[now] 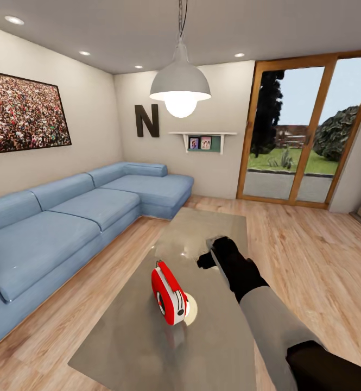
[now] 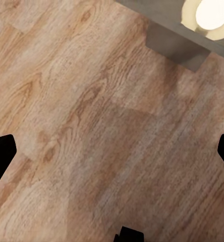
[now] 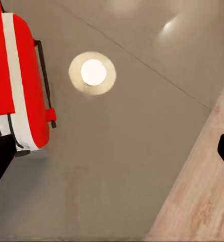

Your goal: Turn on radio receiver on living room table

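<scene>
One radio stands upright on the glossy table, a little toward the near end, its dial face turned toward 8 o'clock from the head camera. The right gripper hovers above the tabletop at about 1 o'clock from the radio, near but not touching. Its fingertips sit at opposite edges of the wrist picture, so the jaws look spread wide with nothing between them. The left gripper's fingertips are likewise far apart over bare floor, beside the table edge.

The radio is narrow and tall, so I judge that a sideways nudge from the wrist or forearm could tip it or slide it across the slick top. Reaching from 1 o'clock also risks pressing the back instead of the dial side
</scene>
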Tool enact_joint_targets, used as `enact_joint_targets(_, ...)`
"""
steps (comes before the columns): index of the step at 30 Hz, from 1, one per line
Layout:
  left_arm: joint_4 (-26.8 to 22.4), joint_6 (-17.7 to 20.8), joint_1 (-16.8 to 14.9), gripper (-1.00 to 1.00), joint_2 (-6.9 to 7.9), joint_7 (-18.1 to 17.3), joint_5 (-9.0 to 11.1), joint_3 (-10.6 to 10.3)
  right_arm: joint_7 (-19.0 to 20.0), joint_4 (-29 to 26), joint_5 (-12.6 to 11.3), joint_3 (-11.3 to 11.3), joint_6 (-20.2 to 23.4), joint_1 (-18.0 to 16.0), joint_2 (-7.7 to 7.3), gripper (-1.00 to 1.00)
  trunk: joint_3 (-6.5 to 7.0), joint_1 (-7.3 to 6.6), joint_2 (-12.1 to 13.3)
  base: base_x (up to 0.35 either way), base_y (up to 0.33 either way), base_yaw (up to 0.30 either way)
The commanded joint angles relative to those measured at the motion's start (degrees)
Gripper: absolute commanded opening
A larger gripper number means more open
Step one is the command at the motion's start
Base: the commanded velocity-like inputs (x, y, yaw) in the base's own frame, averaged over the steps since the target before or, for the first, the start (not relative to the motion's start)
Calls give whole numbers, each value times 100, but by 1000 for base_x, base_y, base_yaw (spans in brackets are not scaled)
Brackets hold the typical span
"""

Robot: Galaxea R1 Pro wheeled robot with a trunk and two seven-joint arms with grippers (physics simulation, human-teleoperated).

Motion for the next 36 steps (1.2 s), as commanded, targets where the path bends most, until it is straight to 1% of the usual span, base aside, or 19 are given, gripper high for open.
enact_joint_targets(1,0,-7,0,100,0,0,0,0,-102,93,3,-1,-14,-22,0,100,0,0,0,0,0,0)
enact_joint_targets(6,3,-58,0,100,-7,0,-6,-6,-224,213,4,-13,-280,-59,0,100,0,0,0,0,0,0)
enact_joint_targets(7,6,-112,0,100,-11,0,-8,-8,-182,206,-18,-11,-326,-63,0,100,0,0,0,0,0,0)
enact_joint_targets(8,8,-166,0,100,-11,0,-8,-8,1,147,-73,-3,-344,-65,0,100,0,0,0,0,0,0)
enact_joint_targets(10,8,-193,0,100,-10,0,-10,-9,154,91,-103,27,-350,-66,0,100,0,0,0,0,0,0)
enact_joint_targets(11,9,-199,0,100,-9,0,-13,-9,196,79,-112,102,-353,-67,0,100,0,0,0,0,0,0)
enact_joint_targets(13,9,-203,0,100,-9,-1,-15,-9,242,71,-122,347,-353,-67,0,100,0,0,0,0,0,0)
enact_joint_targets(15,9,-208,0,100,-9,0,-17,-9,336,67,-130,815,-354,-67,0,100,0,0,0,0,0,0)
enact_joint_targets(16,9,-208,0,100,-9,0,-17,-9,417,68,-141,977,-355,-67,0,100,0,0,0,0,0,0)
enact_joint_targets(19,9,-209,0,100,-9,0,-17,-9,598,71,-221,1172,-366,-67,0,100,0,0,0,0,0,0)
enact_joint_targets(21,9,-209,0,100,-9,0,-18,-9,674,70,-276,1235,-380,-67,0,100,0,0,0,0,0,0)
enact_joint_targets(22,9,-208,0,100,-9,0,-18,-9,705,67,-298,1243,-388,-67,0,100,0,0,0,0,0,0)
enact_joint_targets(24,9,-208,0,100,-9,0,-18,-9,730,62,-381,1173,-396,-67,0,100,0,0,0,0,0,0)
enact_joint_targets(27,9,-210,0,100,-9,-1,-18,-9,737,55,-569,853,-406,-67,0,100,0,0,0,0,0,0)
enact_joint_targets(28,9,-211,0,100,-9,0,-18,-9,738,54,-618,679,-411,-67,0,100,0,0,0,0,0,0)
enact_joint_targets(29,9,-209,0,100,-9,0,-18,-9,738,54,-628,630,-413,-67,0,100,0,0,0,0,0,0)
enact_joint_targets(30,9,-209,0,100,-9,0,-18,-9,739,53,-648,529,-433,-67,0,100,0,0,0,0,0,0)
enact_joint_targets(32,9,-207,0,100,-9,0,-18,-9,739,54,-666,466,-464,-67,0,100,0,0,0,0,0,0)
enact_joint_targets(36,9,-205,0,100,-9,0,-18,-9,739,59,-679,429,-486,-67,0,100,0,0,0,0,69,0)
